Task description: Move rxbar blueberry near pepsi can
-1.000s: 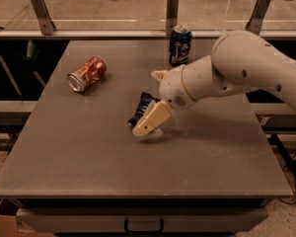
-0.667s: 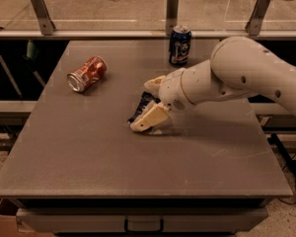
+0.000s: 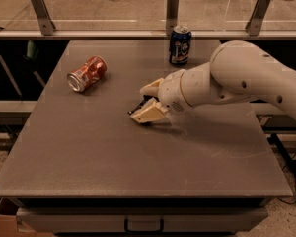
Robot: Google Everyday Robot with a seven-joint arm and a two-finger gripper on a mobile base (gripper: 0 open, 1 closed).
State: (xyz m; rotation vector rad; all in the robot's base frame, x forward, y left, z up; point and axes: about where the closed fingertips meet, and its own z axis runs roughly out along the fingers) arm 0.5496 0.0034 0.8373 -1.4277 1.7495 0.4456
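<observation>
The rxbar blueberry lies mid-table and shows only as a dark sliver between my fingers. My gripper is down on the table with one cream finger behind the bar and the other in front, closing on it. The pepsi can stands upright at the table's far edge, up and to the right of the gripper, well apart from the bar.
An orange-red soda can lies on its side at the left of the grey table. A glass railing with metal posts runs behind the far edge. My white arm reaches in from the right.
The gripper has lowered onto the bar and its fingers have drawn together around it. The bar now shows less. Both cans are where they were.
</observation>
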